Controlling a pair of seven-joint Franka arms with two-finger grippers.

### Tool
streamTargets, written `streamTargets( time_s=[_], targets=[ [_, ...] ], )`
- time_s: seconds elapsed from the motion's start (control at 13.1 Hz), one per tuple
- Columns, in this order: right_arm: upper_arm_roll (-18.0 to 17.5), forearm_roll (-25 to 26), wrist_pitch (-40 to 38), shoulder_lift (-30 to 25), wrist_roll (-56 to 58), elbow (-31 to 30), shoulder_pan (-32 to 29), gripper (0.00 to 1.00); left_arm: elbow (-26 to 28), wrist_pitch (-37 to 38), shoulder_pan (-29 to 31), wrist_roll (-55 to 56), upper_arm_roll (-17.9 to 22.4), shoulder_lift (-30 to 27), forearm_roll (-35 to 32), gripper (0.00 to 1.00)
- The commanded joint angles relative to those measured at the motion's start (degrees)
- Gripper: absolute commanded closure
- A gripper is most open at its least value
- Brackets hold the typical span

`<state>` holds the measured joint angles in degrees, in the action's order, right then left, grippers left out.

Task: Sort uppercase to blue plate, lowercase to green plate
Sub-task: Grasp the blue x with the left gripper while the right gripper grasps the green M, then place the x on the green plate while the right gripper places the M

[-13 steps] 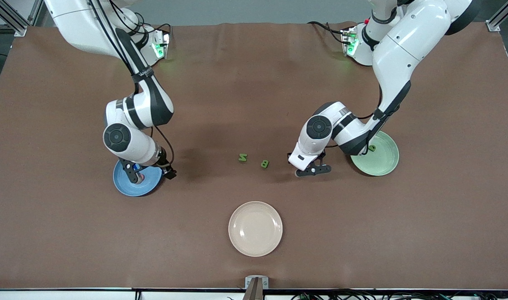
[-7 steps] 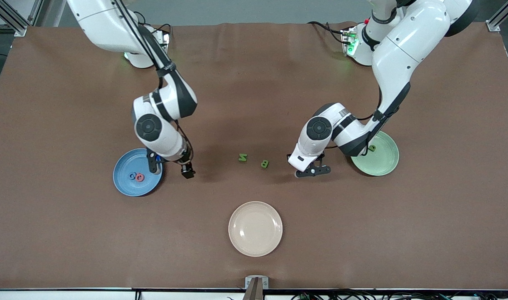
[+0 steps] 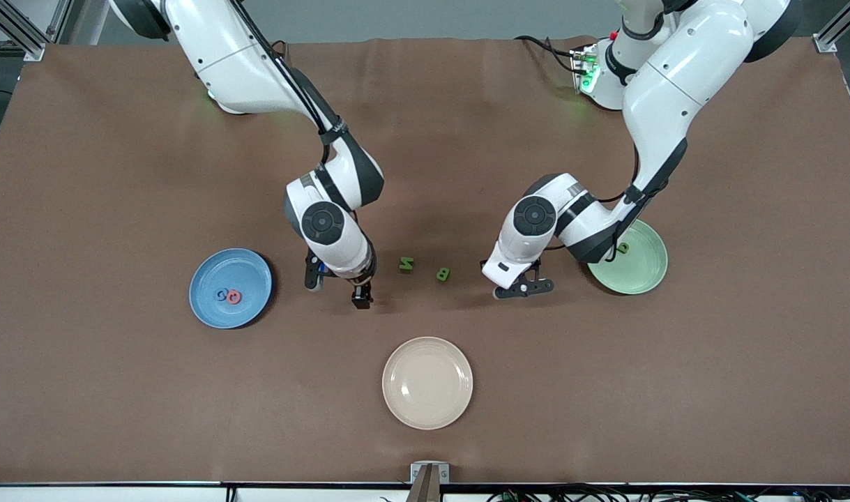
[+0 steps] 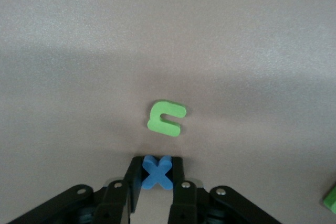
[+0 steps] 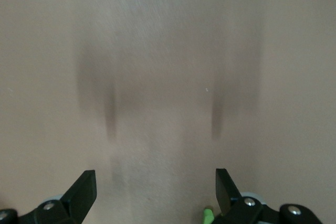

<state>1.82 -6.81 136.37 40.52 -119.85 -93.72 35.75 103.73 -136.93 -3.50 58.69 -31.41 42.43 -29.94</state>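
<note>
Right end effector (image 3: 335, 287) moved off blue plate (image 3: 208, 307) toward green N (image 3: 406, 264) and B (image 3: 443, 275), fingers apart, empty, likely next pick; left end effector (image 4: 156, 186) clamped on blue x (image 4: 156, 171) beside green n (image 4: 167, 118), near green plate (image 3: 641, 275), its destination.

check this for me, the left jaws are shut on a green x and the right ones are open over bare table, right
Not quite: the x is blue, not green, as the left wrist view shows. The left gripper is shut on it, and the right gripper does stand open over bare table.
</note>
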Motion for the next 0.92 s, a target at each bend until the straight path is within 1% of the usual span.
streamTargets(
  time_s=[0.0,0.23,0.38,0.53,0.69,0.76,0.84],
  targets=[
    [0.64,-0.31,-0.23,0.87,-1.43,1.08,2.74,0.0,-1.25,-0.27,-0.45,1.6,0.21,1.25,-1.26,0.8],
    [0.55,-0.22,-0.14,1.57,-1.35,1.08,5.11,0.01,-0.99,-0.09,-0.02,2.39,0.21,0.72,-1.44,0.87],
    [0.64,-0.22,0.03,2.54,-1.52,1.08,6.17,0.01,-0.55,0.52,0.69,2.22,0.12,-0.33,-1.44,0.87],
    [0.64,0.04,0.03,3.42,-1.88,1.17,6.26,0.01,1.29,0.7,2.0,1.86,-0.14,-3.04,-1.44,0.89],
    [0.64,0.05,1.43,4.04,-1.88,1.25,6.17,0.01,4.62,0.7,3.58,1.25,-0.41,-7.43,-1.35,0.91],
    [0.64,0.05,2.13,4.12,-1.96,1.25,6.17,0.02,6.46,0.7,5.33,0.64,-1.63,-9.63,-1.35,0.92],
    [0.64,-0.04,2.14,4.13,-1.96,1.34,6.26,0.02,8.14,0.7,8.91,-1.02,-4.25,-11.04,-1.26,0.92]
  ],
)
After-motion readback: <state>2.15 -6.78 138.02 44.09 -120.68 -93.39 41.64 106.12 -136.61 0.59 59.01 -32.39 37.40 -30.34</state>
